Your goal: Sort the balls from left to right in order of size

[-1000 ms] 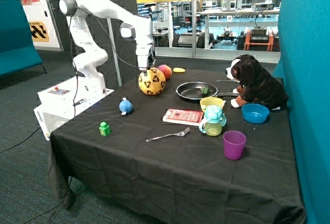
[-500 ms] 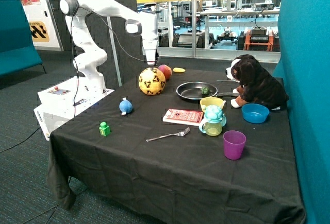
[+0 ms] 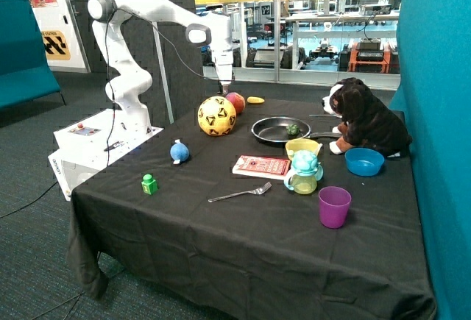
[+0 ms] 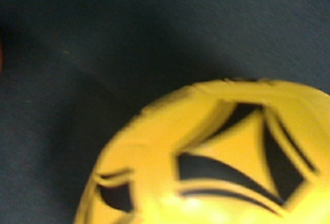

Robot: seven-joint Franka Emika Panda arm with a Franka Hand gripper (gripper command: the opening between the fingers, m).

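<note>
Gripper [image 3: 227, 89]: I see it above the pink-orange ball [image 3: 235, 102], holding nothing; I can't tell its finger state.
Yellow ball [image 3: 217, 115]: on the black table [image 3: 243, 239], a little apart from the pink-orange ball, I think.
Blue ball [image 3: 179, 151]: nearer the table's front, well apart from the yellow ball.

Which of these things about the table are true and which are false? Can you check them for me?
1. The big yellow ball sits on the table, not held by the gripper. True.
2. The small blue ball is inside the frying pan. False: it lies on the black cloth, near the green block.
3. The pink-orange ball is right behind the big yellow ball. True.
4. The purple cup is tipped over. False: it stands upright.
5. The fork lies inside the blue bowl. False: it lies on the cloth in front of the red book.
</note>
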